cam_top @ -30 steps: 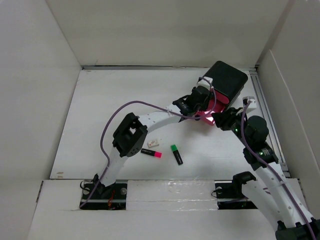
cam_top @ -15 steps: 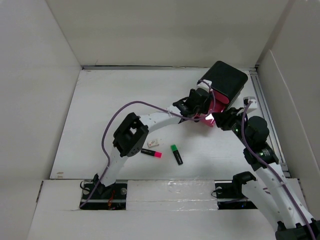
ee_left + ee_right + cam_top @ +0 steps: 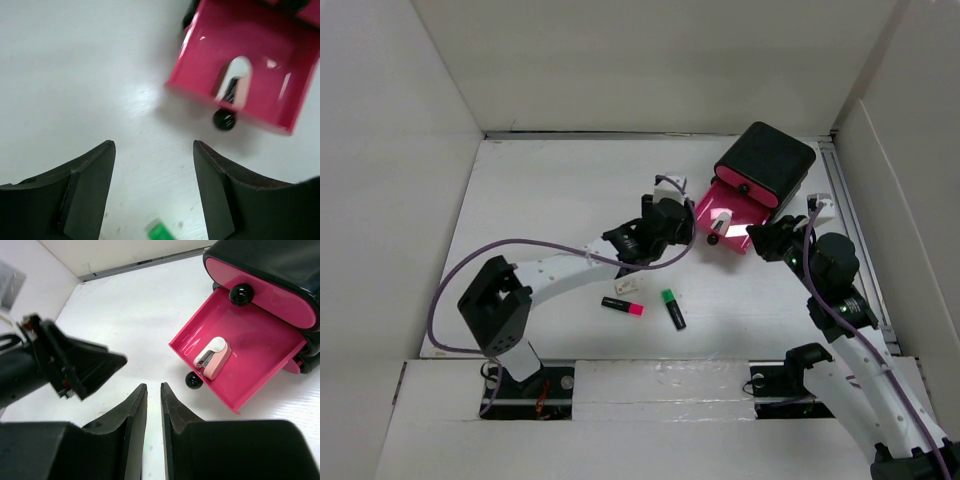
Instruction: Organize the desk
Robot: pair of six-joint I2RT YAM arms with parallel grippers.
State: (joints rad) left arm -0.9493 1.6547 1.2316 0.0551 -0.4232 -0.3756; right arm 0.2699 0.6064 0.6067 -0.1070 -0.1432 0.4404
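Observation:
The white desk (image 3: 550,200) holds a pink highlighter (image 3: 622,306), a green highlighter (image 3: 673,309) and a small white eraser (image 3: 627,286) near its middle. A black box (image 3: 767,165) at the back right has its lower pink drawer (image 3: 735,205) pulled out, and a white and pink stapler (image 3: 213,358) lies in it. My left gripper (image 3: 682,228) is open and empty just left of the drawer (image 3: 245,90). My right gripper (image 3: 760,238) is shut and empty beside the drawer's front right corner.
White panel walls stand around the desk. A metal rail (image 3: 850,230) runs along its right edge. The drawer's black knob (image 3: 193,380) sticks out toward the arms. The green highlighter's tip (image 3: 160,232) lies below my left fingers. My left gripper also shows in the right wrist view (image 3: 75,367).
My left gripper has drawn back to the left, away from the pink drawer, and its arm has swung down and left. The stapler now shows lying in the drawer. The right arm has hardly moved.

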